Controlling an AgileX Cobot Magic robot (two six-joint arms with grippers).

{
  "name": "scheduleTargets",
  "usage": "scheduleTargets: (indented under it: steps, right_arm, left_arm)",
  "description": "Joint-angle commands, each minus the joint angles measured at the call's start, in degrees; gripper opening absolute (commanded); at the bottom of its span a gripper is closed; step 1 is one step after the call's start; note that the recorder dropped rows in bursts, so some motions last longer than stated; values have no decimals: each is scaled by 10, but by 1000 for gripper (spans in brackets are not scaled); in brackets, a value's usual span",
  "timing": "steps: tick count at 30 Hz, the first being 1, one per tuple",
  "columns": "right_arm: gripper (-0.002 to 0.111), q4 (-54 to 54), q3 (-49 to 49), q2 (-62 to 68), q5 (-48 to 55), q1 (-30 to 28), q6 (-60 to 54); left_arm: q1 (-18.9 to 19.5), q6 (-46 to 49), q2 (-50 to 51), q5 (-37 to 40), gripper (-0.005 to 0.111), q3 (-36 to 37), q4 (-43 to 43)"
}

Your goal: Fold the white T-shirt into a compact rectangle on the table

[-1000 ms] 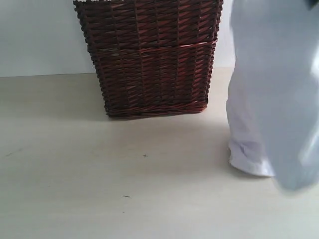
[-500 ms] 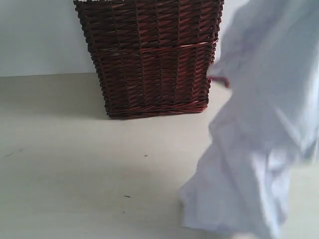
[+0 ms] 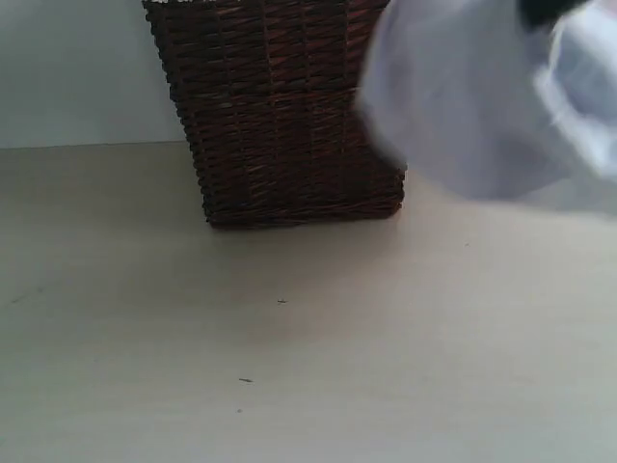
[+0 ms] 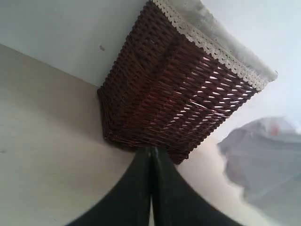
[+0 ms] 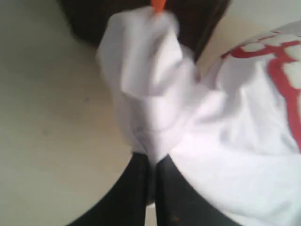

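well, the right gripper (image 5: 151, 162) is clenched on a bunch of the shirt (image 5: 150, 94), cloth squeezed between its dark jaws and billowing out beyond them. an orange tag (image 5: 159, 5) pokes from the far end of that bunch, and red-edged letters (image 5: 277, 61) show on the spread part beside it. from the exterior view the shirt is a blurred white mass up at the right, overlapping the right side of the basket (image 3: 280, 125), with bare table (image 3: 289, 386) below it. the left gripper (image 4: 151, 153) is pressed closed on nothing, tips together, pointing at the basket's bottom edge. a lace rim (image 4: 211, 47) lines the basket's top. the shirt hangs well apart from this gripper, off to one side
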Motion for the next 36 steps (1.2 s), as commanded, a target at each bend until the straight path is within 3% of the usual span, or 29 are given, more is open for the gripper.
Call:
scheduleTargets:
  steps: [1, 3, 6, 12, 14, 17, 19, 20, 22, 23, 25, 27, 30, 36]
  right_arm:
    - [0, 238, 106, 6, 0, 3, -111]
    - [0, 309, 174, 6, -10, 19, -186]
    - [7, 323, 251, 14, -48, 54, -237]
    - [52, 297, 290, 45, -54, 77, -237]
    - [58, 247, 256, 44, -66, 77, -237]
    - [58, 151, 181, 33, -68, 77, -208]
    - [57, 50, 139, 23, -71, 77, -125]
    - [53, -30, 136, 22, -72, 77, -42]
    - [42, -108, 167, 38, -69, 77, 14]
    - [35, -118, 186, 59, -69, 77, 19]
    - [30, -115, 192, 88, -88, 77, 25]
    - [30, -115, 192, 97, -153, 77, 38]
    - [30, -115, 192, 97, -209, 77, 53]
    - [30, -113, 192, 97, -234, 77, 53]
  left_arm:
    - [1, 2, 0, 0, 1, 2, 3]
    - [1, 2, 0, 0, 1, 2, 3]
    - [1, 2, 0, 0, 1, 2, 3]
    - [1, 2, 0, 0, 1, 2, 3]
    - [1, 2, 0, 0, 1, 2, 3]
    - [1, 2, 0, 0, 1, 2, 3]
    - [1, 2, 0, 0, 1, 2, 3]
    - [1, 2, 0, 0, 1, 2, 3]
    - [1, 2, 0, 0, 1, 2, 3]
    - [1, 2, 0, 0, 1, 2, 3]
    - [1, 2, 0, 0, 1, 2, 3]
    - [1, 15, 0, -3, 1, 2, 31]
    - [1, 13, 0, -20, 1, 2, 153]
    - [1, 14, 0, -19, 1, 2, 163]
